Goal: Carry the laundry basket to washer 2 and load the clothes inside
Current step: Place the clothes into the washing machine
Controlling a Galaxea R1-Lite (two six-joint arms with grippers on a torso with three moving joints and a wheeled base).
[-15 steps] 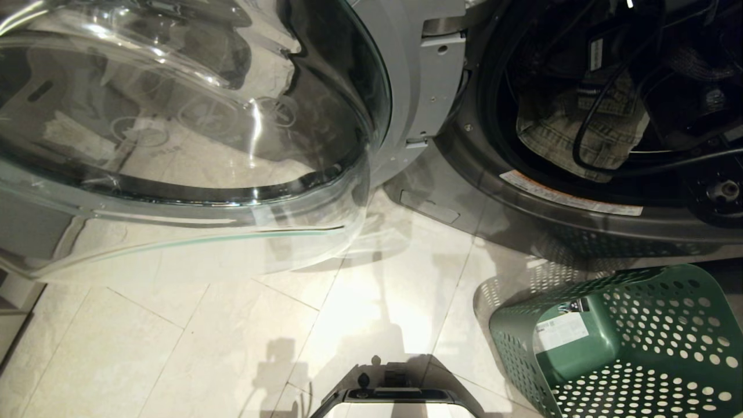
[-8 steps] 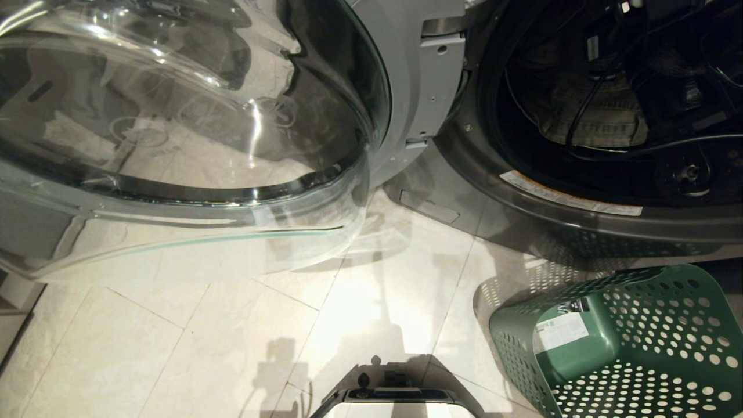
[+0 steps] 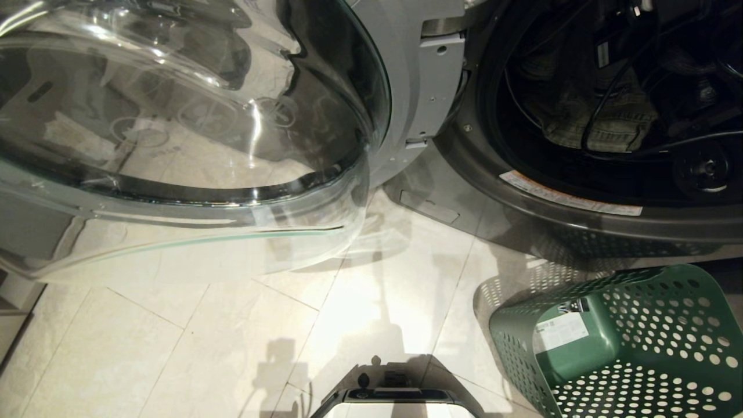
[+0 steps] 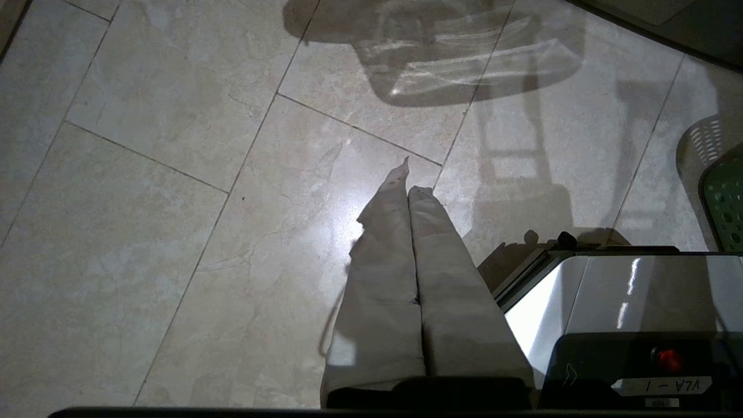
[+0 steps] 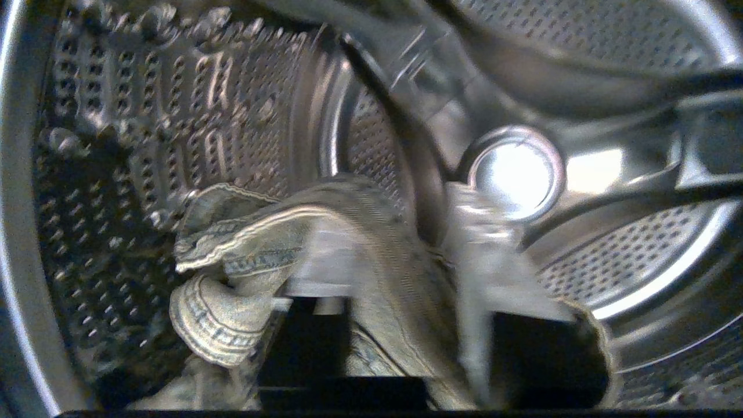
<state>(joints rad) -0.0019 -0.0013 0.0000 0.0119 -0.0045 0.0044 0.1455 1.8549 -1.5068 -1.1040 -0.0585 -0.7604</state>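
So the green perforated plastic laundry basket (image 3: 633,342) is sitting on the pale tiled floor (image 3: 232,337) right in front of the grey front-loading washer (image 3: 441,116), and the washer's big round glass door (image 3: 174,116) is swung wide open off to the robot's left, so the carrying and door-opening parts look done. What I can see of the basket's inside is bare green plastic with a white label, no clothes showing, though part of it runs out of frame, so I can't swear it's empty. The right arm is reaching into the washer, and its wrist camera looks straight into the shiny perforated steel drum (image 5: 174,116). The right gripper (image 5: 400,325) has a faded olive-grey denim garment (image 5: 244,273) draped over and between its fingers; the fingers look partly spread with the cloth hanging across them, but the picture is smeared there and I honestly can't tell if it's pinching the cloth or letting go. In the head view the same garment (image 3: 603,125) shows inside the opening with the arm's black cables in front of it. The left gripper (image 4: 413,191) hangs parked over the floor next to the robot's base, its 2 pale fingers pressed together on nothing. My guess is we're at the tail end: drop this piece in the drum, pull the arm out, check the basket for leftovers.
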